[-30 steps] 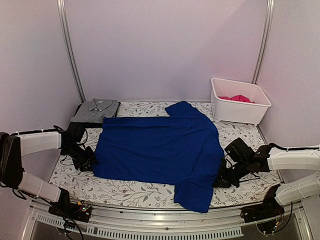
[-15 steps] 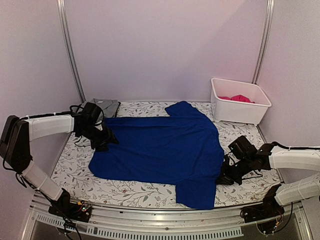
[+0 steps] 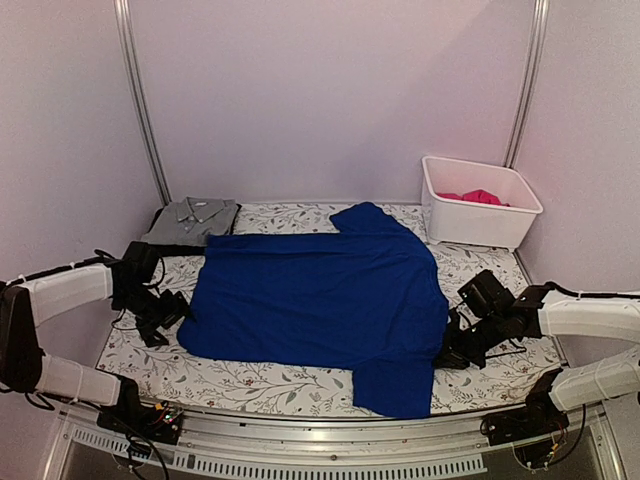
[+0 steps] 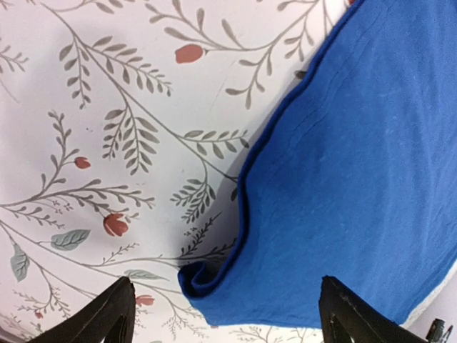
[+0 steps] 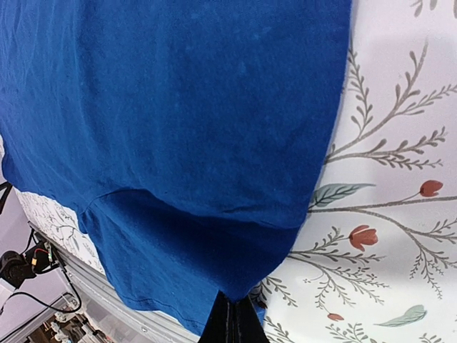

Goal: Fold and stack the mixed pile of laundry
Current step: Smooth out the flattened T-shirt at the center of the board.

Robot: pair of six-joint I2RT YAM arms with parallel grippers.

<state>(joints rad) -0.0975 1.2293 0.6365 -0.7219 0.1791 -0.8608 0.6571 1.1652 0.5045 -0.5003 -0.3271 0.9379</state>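
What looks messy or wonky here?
The blue shirt lies mostly flat, but its near left corner is curled up, and one sleeve sticks out toward the front edge.

Top camera high and far, looking down, wrist cameras close, all sharing the blue garment (image 3: 320, 290)

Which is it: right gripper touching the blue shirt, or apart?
Touching. The right wrist view shows the shut right gripper pinching the edge of the blue shirt, and the cloth's wrinkles converge at the pinch.
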